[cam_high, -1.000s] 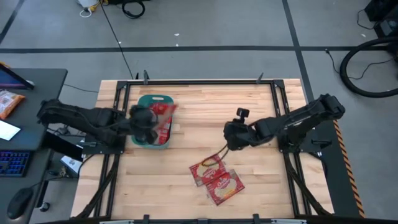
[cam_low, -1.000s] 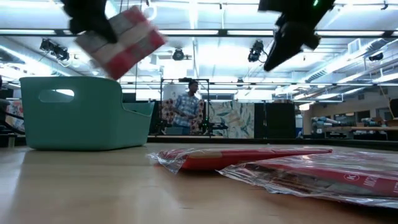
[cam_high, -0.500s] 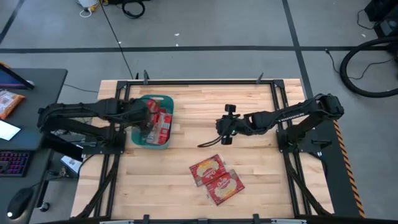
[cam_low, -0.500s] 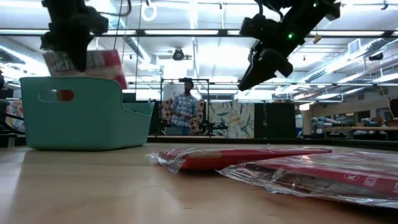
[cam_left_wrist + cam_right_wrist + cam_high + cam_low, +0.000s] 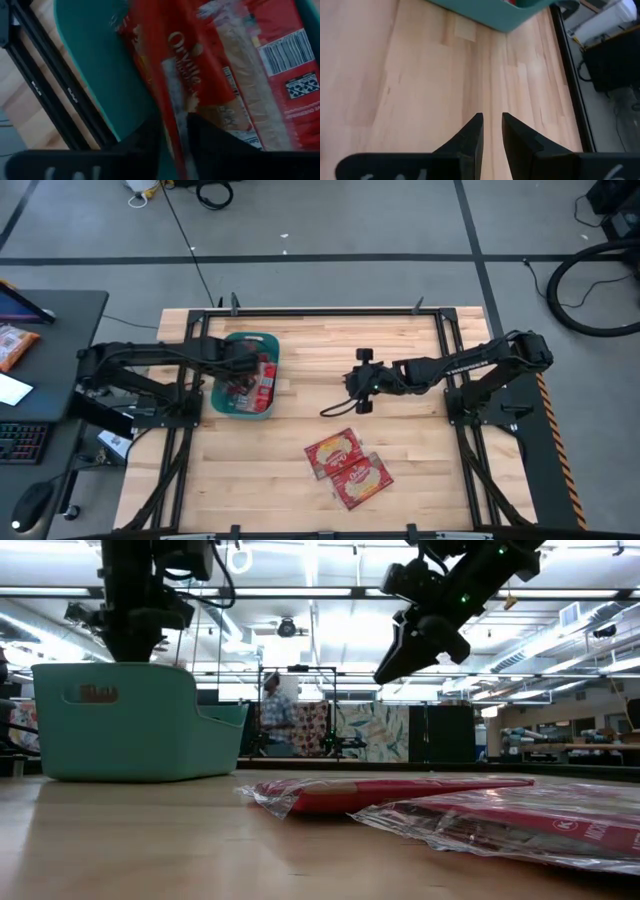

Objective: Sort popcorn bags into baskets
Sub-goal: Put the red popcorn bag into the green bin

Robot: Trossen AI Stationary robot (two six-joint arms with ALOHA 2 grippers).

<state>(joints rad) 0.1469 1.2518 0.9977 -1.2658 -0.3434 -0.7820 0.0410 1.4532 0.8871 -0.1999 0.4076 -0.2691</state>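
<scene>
Popcorn bags [image 5: 348,467]: two lie flat and overlapping on the wooden table [image 5: 400,450], toward its front edge; more sit in the teal basket [image 5: 228,406] at the left. They look light, thin and crinkly, with slick film likely to slide; an edge or end seam seems the best hold. Left gripper [image 5: 172,131] is down inside the basket, fingers opening to let go of a bag [image 5: 200,75]. Right gripper [image 5: 491,131] hangs above mid-table, empty, fingers nearly together. Table planks are smooth and bare between basket and bags. Beyond, the low view shows a lit lab with a person [image 5: 275,720] standing far off.
</scene>
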